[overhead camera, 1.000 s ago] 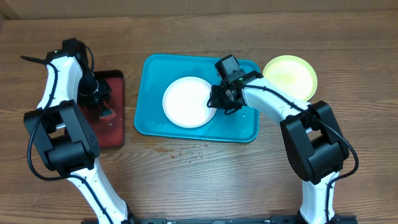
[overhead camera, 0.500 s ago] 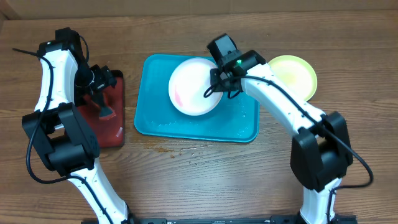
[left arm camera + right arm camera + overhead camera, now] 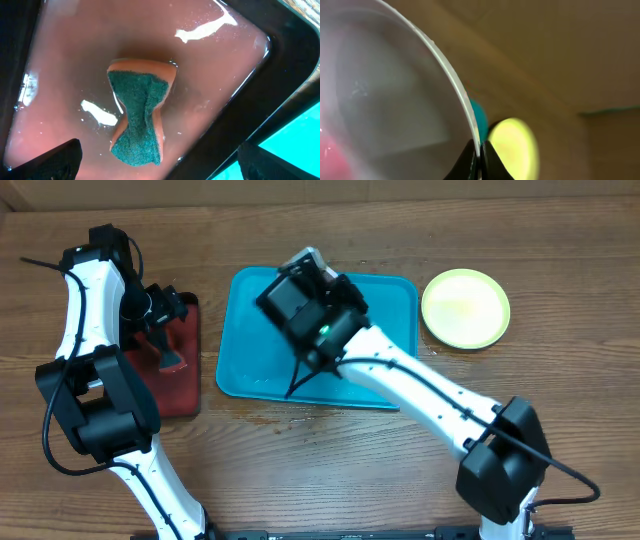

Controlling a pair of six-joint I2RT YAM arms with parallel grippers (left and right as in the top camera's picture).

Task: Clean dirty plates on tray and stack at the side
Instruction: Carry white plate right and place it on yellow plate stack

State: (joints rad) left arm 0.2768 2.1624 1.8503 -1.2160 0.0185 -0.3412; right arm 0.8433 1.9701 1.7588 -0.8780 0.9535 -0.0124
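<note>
My right gripper [image 3: 479, 157] is shut on the rim of the white plate [image 3: 385, 90] and holds it tilted, high above the teal tray [image 3: 385, 310]. A pink smear [image 3: 330, 160] shows on the plate's face. From overhead the raised right arm hides nearly all of this plate; only a white sliver [image 3: 312, 255] peeks out. The yellow-green plate [image 3: 465, 308] lies on the table right of the tray. My left gripper [image 3: 160, 165] hangs open over an orange sponge with a green scouring pad [image 3: 140, 115], apart from it. No light blue plate is in view.
The sponge lies in a wet dark red tray with a black rim [image 3: 65, 60], left of the teal tray. The left arm [image 3: 85, 290] reaches over it from the table's left side. Bare wooden table [image 3: 330, 470] runs along the front.
The right arm has lifted the white plate off the teal tray, nearly straight up. The left gripper has opened, left the sponge on the red tray and drawn back a little.
</note>
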